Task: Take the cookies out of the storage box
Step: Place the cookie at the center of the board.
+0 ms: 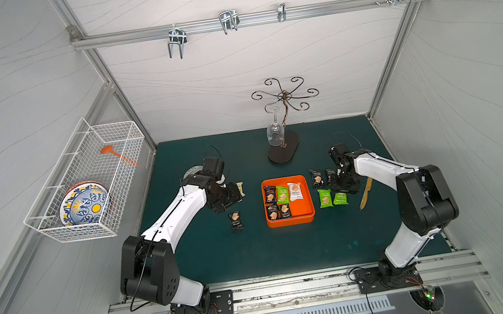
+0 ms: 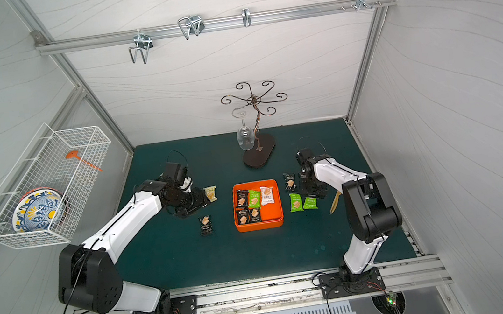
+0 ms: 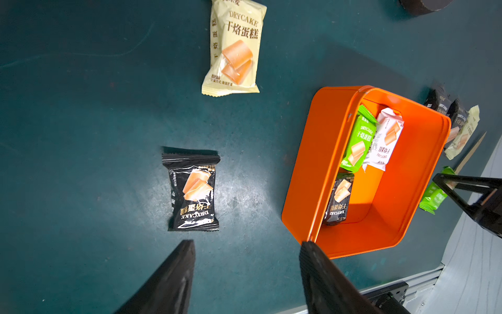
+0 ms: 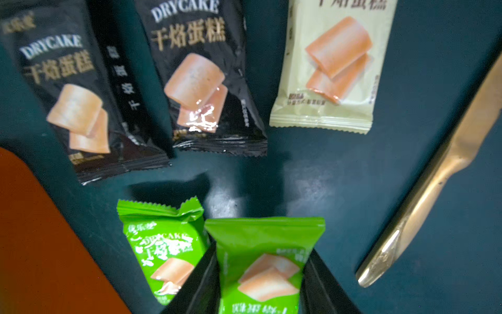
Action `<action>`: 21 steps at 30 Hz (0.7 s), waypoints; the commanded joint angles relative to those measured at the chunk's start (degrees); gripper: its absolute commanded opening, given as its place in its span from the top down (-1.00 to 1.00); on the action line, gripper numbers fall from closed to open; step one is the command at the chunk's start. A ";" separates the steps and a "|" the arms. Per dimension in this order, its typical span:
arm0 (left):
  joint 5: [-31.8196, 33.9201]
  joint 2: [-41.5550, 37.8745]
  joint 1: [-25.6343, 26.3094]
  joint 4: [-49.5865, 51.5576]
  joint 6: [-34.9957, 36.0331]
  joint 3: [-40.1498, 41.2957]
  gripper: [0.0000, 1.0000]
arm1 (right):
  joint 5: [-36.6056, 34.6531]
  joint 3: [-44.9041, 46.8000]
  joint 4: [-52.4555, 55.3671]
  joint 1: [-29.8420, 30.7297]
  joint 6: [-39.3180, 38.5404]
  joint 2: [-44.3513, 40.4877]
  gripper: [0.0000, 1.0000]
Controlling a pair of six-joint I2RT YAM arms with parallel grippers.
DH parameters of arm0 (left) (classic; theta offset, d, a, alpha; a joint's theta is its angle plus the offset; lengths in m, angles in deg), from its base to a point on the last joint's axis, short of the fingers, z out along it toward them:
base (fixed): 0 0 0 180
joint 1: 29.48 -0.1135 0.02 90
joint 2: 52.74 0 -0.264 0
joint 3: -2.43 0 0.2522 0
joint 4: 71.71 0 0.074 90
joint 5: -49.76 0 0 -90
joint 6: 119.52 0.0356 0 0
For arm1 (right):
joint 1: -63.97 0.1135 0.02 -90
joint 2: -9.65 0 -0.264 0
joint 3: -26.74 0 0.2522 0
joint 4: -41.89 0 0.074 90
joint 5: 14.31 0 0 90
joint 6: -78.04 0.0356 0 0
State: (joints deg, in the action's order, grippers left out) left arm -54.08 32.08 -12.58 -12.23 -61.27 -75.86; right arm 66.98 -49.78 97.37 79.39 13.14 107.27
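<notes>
The orange storage box [image 1: 307,218] [image 2: 260,225] sits mid-table and holds several cookies: black, green [image 1: 282,194] and white [image 1: 295,190] packets. Left of it on the mat lie a black packet [image 1: 236,220] [image 3: 193,190] and a pale yellow one [image 2: 211,193] [image 3: 235,49]. My left gripper [image 3: 248,244] hovers open and empty near them, by the box's corner [image 3: 307,163]. To the right lie two black packets [image 1: 317,177] [image 4: 201,78], a pale yellow one [image 4: 331,68] and a green one [image 1: 325,198] [image 4: 160,244]. My right gripper [image 4: 260,252] is shut on another green packet [image 4: 262,277] beside these.
A gold-coloured metal knife [image 1: 366,193] [image 4: 434,176] lies just right of the right gripper. A scrolled metal stand [image 1: 284,151] with a hanging wine glass [image 1: 274,134] stands behind the box. A white wire basket [image 1: 86,177] holding a patterned plate hangs on the left wall.
</notes>
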 commanded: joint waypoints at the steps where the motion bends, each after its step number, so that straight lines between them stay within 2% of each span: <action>1: 0.18 0.61 -0.30 0.81 0.20 -2.35 -0.32 | 0.50 0.42 -1.76 -0.35 -0.27 1.83 0.06; 8: 0.35 0.32 0.12 1.20 -0.24 -2.72 -0.32 | 0.64 0.91 -2.51 -0.35 -0.41 3.21 0.01; 11: 1.37 0.27 1.46 1.39 -0.33 -3.03 -0.31 | 0.49 0.85 -2.13 -0.32 -0.69 3.06 -0.11; 21: 6.10 0.44 11.25 2.10 -2.98 -6.58 -0.31 | -1.38 -2.59 4.95 -0.23 -0.46 -4.46 -0.26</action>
State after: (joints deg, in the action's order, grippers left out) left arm -50.13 32.14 -3.38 -10.64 -62.82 -79.25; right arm 66.59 -50.04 97.96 79.35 12.81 107.18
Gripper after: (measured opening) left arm 0.657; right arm 0.626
